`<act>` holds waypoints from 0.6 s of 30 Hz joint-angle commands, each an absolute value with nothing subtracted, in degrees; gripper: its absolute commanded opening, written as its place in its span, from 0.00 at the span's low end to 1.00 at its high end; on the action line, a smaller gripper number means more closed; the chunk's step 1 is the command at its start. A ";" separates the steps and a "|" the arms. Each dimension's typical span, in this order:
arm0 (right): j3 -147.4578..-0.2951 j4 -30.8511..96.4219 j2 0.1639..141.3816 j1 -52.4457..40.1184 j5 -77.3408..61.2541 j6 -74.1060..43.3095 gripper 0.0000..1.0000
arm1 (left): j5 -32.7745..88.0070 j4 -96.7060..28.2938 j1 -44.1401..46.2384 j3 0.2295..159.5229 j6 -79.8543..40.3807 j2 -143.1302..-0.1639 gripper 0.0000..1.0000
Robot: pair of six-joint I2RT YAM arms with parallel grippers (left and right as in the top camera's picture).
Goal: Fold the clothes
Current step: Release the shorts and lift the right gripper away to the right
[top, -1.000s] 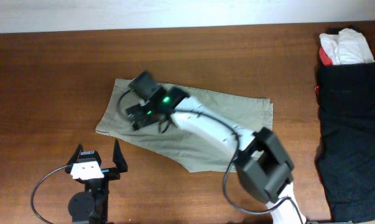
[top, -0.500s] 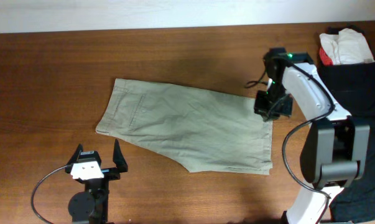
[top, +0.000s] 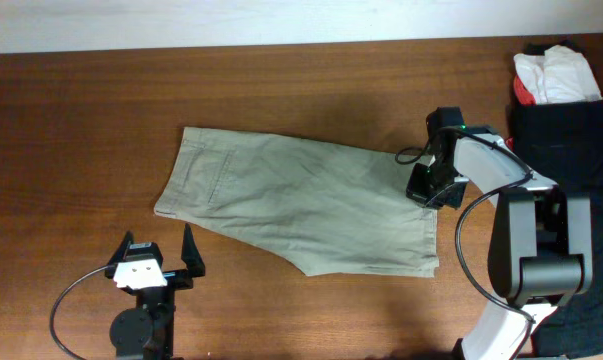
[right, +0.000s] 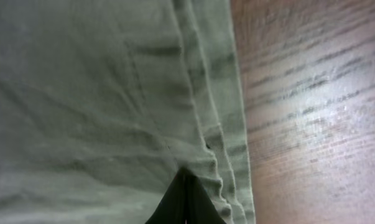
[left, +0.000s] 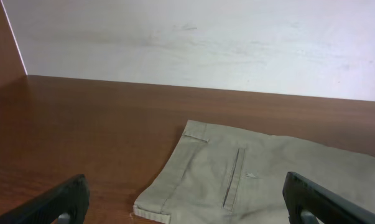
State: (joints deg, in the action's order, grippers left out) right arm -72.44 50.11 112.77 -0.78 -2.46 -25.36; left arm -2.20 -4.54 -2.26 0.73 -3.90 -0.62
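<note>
Shorts point(top: 301, 210) lie flat and spread out at the centre of the table point(top: 81, 120), with the waistband point(top: 173, 185) at the left end and the leg hem point(right: 218, 124) at the right end. The fabric is lightly wrinkled. The right gripper point(top: 424, 190) sits at the upper right edge of the garment, over the hem. In the right wrist view its fingertips point(right: 184, 199) meet in a narrow dark wedge, with the jaws closed together on the cloth just inside the stitched hem; the fabric puckers toward that point. Bare wood shows directly to the right of the hem. The left gripper point(top: 158, 262) rests near the front edge of the table, just below the waistband corner and apart from the garment. Its jaws stand wide and hold nothing. In the left wrist view, both fingers point(left: 66, 200) appear at the lower corners, with the waistband and a pocket slit point(left: 232, 177) between them and further off. A black garment point(top: 561, 200) covers the right end of the table, with a white and red bundle point(top: 551, 75) at its far end.
</note>
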 commanded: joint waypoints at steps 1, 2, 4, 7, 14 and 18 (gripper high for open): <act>-71.13 45.43 113.99 -0.23 3.68 -30.35 0.04 | -2.59 -4.60 -2.13 0.51 -3.01 -0.34 0.99; -71.16 43.53 113.99 -0.03 3.68 -30.35 0.04 | -2.59 -4.60 -2.13 0.51 -3.01 -0.34 0.99; -71.16 39.51 113.99 0.73 3.70 -30.35 0.04 | -2.59 -4.60 -2.13 0.51 -3.01 -0.34 0.99; -71.16 33.69 113.99 2.37 3.68 -30.30 0.04 | -2.59 -4.60 -2.13 0.51 -3.01 -0.34 0.99; -72.14 27.49 113.99 3.03 0.75 -29.78 0.04 | -2.59 -4.60 -2.13 0.51 -3.01 -0.34 0.99; -83.26 41.04 110.43 3.16 0.71 -25.74 0.04 | -2.59 -4.60 -2.13 0.51 -3.01 -0.34 0.99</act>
